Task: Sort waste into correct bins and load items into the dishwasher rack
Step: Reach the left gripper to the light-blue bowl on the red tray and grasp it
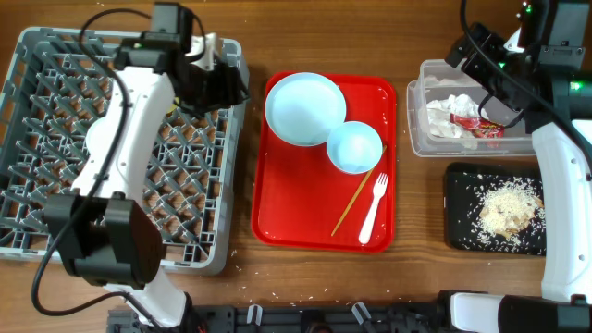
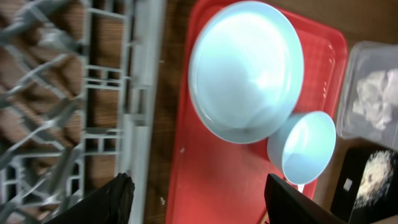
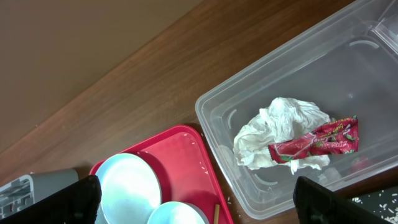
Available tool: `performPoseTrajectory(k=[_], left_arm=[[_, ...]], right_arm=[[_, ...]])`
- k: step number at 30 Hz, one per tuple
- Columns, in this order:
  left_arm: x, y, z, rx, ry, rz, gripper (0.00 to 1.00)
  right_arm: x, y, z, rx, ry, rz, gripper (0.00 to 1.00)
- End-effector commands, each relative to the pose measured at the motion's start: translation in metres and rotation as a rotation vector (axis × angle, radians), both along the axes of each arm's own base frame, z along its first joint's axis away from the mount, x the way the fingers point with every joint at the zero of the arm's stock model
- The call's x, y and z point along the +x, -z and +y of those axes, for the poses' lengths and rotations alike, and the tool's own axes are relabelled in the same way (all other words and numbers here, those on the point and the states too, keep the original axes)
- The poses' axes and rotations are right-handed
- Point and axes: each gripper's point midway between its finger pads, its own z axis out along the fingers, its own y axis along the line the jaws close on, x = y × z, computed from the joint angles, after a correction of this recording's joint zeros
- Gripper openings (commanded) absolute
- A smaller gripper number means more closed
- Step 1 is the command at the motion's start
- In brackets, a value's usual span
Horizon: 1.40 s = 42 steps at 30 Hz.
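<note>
far left: grey dishwasher rack [image 1: 37, 111], a stiff lattice of pegs, with a mint-blue dish partly visible in it. over its far right corner, left gripper [image 2: 202, 205]: jaws part open, empty, looking down on the rack's edge and the red tray [image 1: 277, 213].

on the tray's far half, mint-blue plate [image 1: 303, 106], rim touching the mint-blue bowl [image 1: 354, 146] just right and nearer. probably hard, smooth, slippery and fairly light. best pinched at the rim, one finger inside and one under the lip, on the side away from the neighbour.

nearer on the tray, thin wooden chopstick [image 1: 356, 199] lying slantwise beside white plastic fork [image 1: 374, 208]. both very light and flat on the surface, so awkward to get under. better gripped across the shaft at mid-length.

right of the tray, far: clear tub [image 1: 421, 139] holding crumpled white tissue [image 3: 280, 130] and red wrapper [image 3: 317, 144], soft and already binned. near: black tray [image 1: 458, 231] with crumbly rice clump [image 1: 509, 208]. above the tub, right gripper [image 3: 202, 205]: wide open, carrying nothing.
</note>
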Motion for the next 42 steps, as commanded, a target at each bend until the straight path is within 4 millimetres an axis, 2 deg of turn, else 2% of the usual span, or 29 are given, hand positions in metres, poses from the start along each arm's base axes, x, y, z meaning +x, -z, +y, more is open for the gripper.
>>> performPoseTrajectory(k=[1, 3, 6, 9, 14, 18, 21, 24, 28, 30, 35, 38, 39, 42], left_arm=[[-0.005, 0.004, -0.033, 0.024, 0.137, -0.040, 0.68], [-0.009, 0.002, -0.057, 0.019, 0.198, -0.067, 0.67], [-0.028, 0.008, -0.099, 0.039, 0.374, -0.094, 0.68], [-0.040, 0.028, -0.137, 0.058, 0.465, -0.085, 0.70], [-0.066, 0.058, -0.193, 0.059, 0.602, -0.072, 0.68], [-0.084, 0.065, -0.221, 0.052, 0.675, -0.084, 0.61], [-0.099, 0.074, -0.246, 0.046, 0.735, -0.097, 0.60], [-0.103, 0.088, -0.271, 0.043, 0.777, -0.144, 0.59], [-0.116, 0.109, -0.287, 0.066, 0.889, -0.169, 0.59], [-0.113, 0.117, -0.286, 0.109, 0.887, -0.181, 0.57], [-0.103, 0.120, -0.282, 0.161, 0.865, -0.214, 0.54], [-0.105, 0.137, -0.280, 0.177, 0.869, -0.180, 0.54], [-0.106, 0.142, -0.279, 0.181, 0.870, -0.169, 0.49], [-0.105, 0.141, -0.279, 0.178, 0.863, -0.171, 0.45]], right_arm=[[0.002, -0.003, -0.003, -0.012, 0.011, -0.006, 1.00], [0.002, -0.003, -0.003, -0.012, 0.011, -0.006, 1.00], [0.002, -0.003, -0.003, -0.012, 0.011, -0.006, 1.00], [0.002, -0.003, -0.003, -0.012, 0.011, -0.006, 1.00], [0.002, -0.003, -0.003, -0.012, 0.012, -0.006, 1.00], [0.002, -0.003, -0.003, -0.012, 0.011, -0.006, 1.00], [0.002, -0.003, -0.003, -0.012, 0.011, -0.006, 1.00], [0.002, -0.003, -0.003, -0.012, 0.011, -0.006, 1.00], [0.002, -0.003, -0.003, -0.012, 0.012, -0.006, 1.00], [0.002, -0.003, -0.003, -0.012, 0.011, -0.006, 1.00], [0.002, -0.003, -0.003, -0.012, 0.011, -0.006, 1.00], [0.002, -0.003, -0.003, -0.012, 0.011, -0.006, 1.00], [0.002, -0.003, -0.003, -0.012, 0.011, -0.006, 1.00], [0.002, -0.003, -0.003, -0.012, 0.012, -0.006, 1.00]])
